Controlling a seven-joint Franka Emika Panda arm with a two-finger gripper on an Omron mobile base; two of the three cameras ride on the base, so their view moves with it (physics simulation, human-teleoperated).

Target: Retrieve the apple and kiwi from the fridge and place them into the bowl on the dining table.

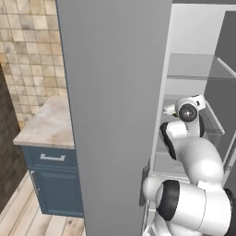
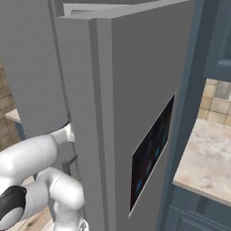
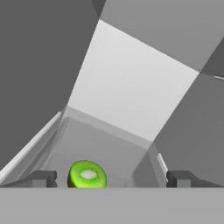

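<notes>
The fridge (image 1: 115, 115) stands with its door swung open, and my arm reaches past the door edge into the white inside. In the hand view the kiwi (image 3: 87, 174), bright green with a pale centre, lies on the floor of a shelf compartment. It sits low between my fingers, nearer the left fingertip (image 3: 43, 178). My gripper (image 3: 111, 179) is open and holds nothing. The apple, the bowl and the dining table are out of view.
The open grey door (image 2: 135, 90) with its black dispenser panel (image 2: 151, 153) stands close on the arm's right. Glass shelves (image 1: 193, 76) cross the fridge inside. Stone-topped counters on blue cabinets flank the fridge (image 1: 46, 124) (image 2: 207, 153).
</notes>
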